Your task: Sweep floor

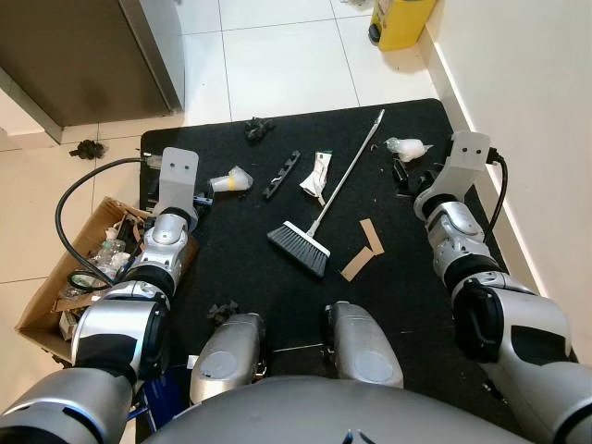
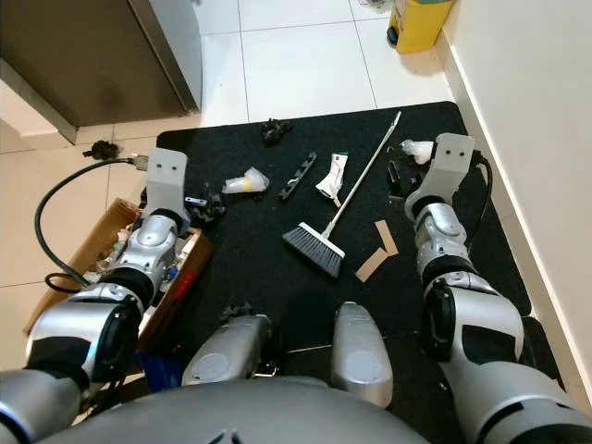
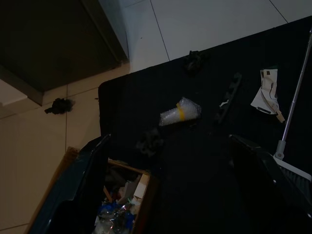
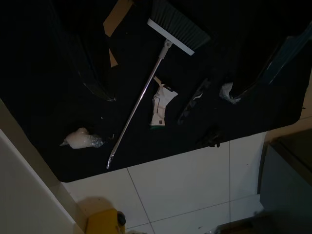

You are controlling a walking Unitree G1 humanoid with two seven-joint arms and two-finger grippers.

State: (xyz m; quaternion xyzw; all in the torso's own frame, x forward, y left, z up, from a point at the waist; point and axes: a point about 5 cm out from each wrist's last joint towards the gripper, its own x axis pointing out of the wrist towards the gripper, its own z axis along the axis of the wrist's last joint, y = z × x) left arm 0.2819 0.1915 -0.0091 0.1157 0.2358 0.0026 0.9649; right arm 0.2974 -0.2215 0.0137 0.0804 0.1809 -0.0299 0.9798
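Your two silver knee shells (image 1: 296,351) are standing at the near edge of a black mat (image 1: 231,277), and the broom is lying untouched ahead of you.

You are sitting at the opening step, I judge: the broom (image 1: 319,222), grey bristle head toward you and thin metal handle running out to 1 o'clock, is resting flat mid-mat. The left gripper (image 3: 165,195) is hovering above the mat's 9 o'clock edge with fingers spread and empty; the right gripper (image 4: 180,63) is hovering at 2 o'clock, also spread and empty. Your next move is probably bringing the right gripper down across the handle. Crinkled clear plastic (image 1: 231,180), a white wrapper (image 1: 316,174), brown cardboard strips (image 1: 363,252) and a ribbed black strip (image 1: 281,174) are littering the mat; a cardboard box (image 1: 42,305) of rubbish is sitting at 8 o'clock.
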